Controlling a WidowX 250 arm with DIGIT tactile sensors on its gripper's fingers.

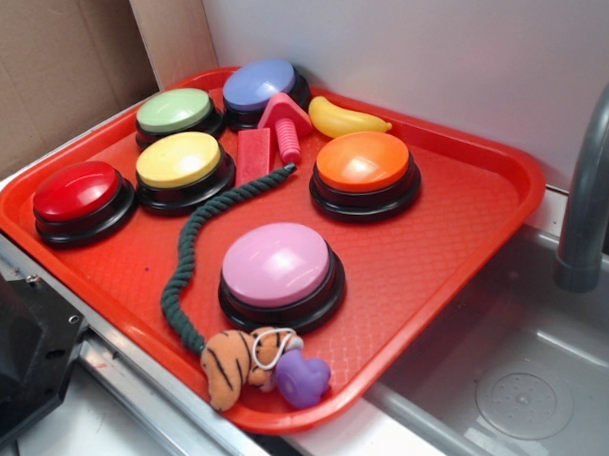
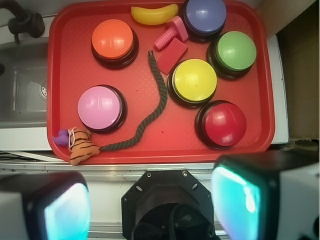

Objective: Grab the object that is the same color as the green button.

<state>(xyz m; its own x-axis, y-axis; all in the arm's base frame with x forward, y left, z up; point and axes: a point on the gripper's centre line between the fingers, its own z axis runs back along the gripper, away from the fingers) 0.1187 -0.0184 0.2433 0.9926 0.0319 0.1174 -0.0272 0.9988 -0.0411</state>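
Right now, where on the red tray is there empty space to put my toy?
Bare patches: right of the pink button, below the orange button; and between the red button and green rope. The back, around the banana, is crowded.

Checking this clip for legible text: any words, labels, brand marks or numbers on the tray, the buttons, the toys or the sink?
None can be read in either view.
Red tray: plain textured surface, no print.
Buttons, including the green button: plain domes, no labels.
Green rope with the tiger plush: no tag visible.
Banana and sink: no markings.
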